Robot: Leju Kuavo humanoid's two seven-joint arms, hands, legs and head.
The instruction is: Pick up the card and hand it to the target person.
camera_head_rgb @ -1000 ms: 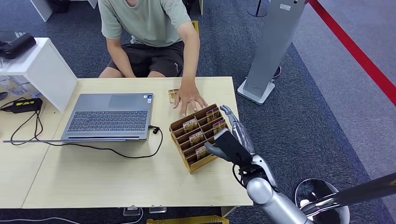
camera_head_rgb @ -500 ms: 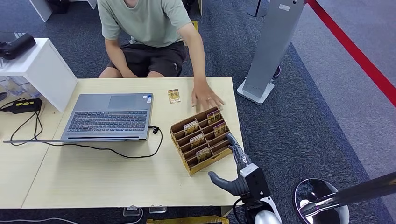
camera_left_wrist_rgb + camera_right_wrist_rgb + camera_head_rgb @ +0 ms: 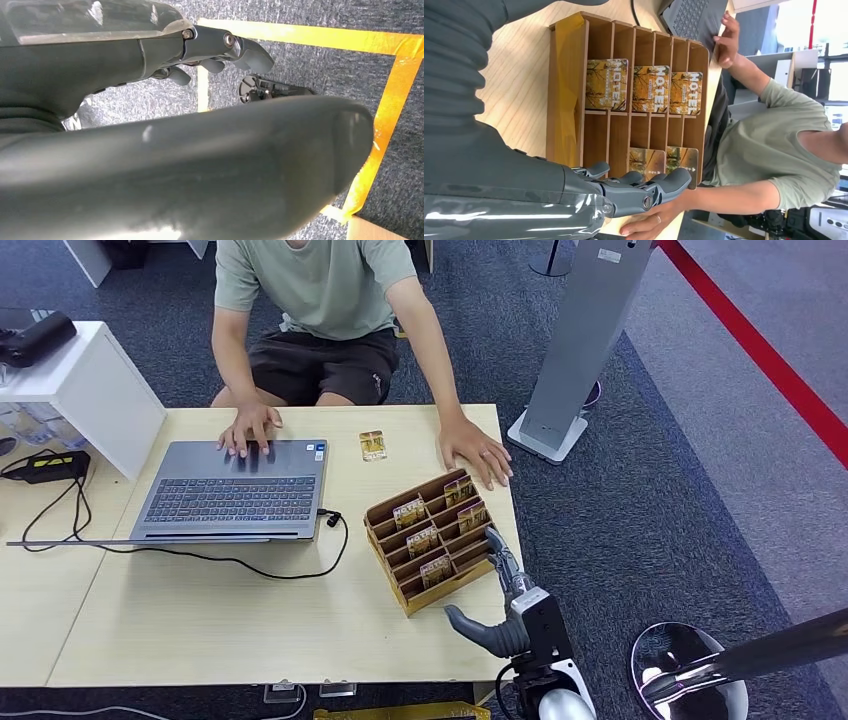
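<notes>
While the right hand (image 3: 500,592) sits at the near right edge of the table (image 3: 200,620), note that it holds nothing: its fingers are extended and apart, with the thumb spread to one side. You can confirm this from the right wrist view, where the fingers (image 3: 644,189) reach out over the right end of the wooden card rack (image 3: 425,535) without gripping any card. The hand lies just beside the rack's near right corner.

Locate the rack on the right part of the table, set at an angle. It holds several cards printed with an autumn-tree picture and the word HOTEL; three stand in a row (image 3: 644,90) in one set of slots, and two more (image 3: 663,162) stand in the slots nearest the fingertips.

One further card (image 3: 372,445) lies flat on the table, well apart from the rack, between the laptop (image 3: 235,490) and the person's hand (image 3: 478,455) that rests on the table's far right edge. The person's other hand (image 3: 250,427) rests on the laptop's far edge.

For the left hand (image 3: 220,47), refer to the left wrist view: its fingers are extended and open above carpet marked with yellow tape (image 3: 390,100). You can tell from this view that it is not closed.
</notes>
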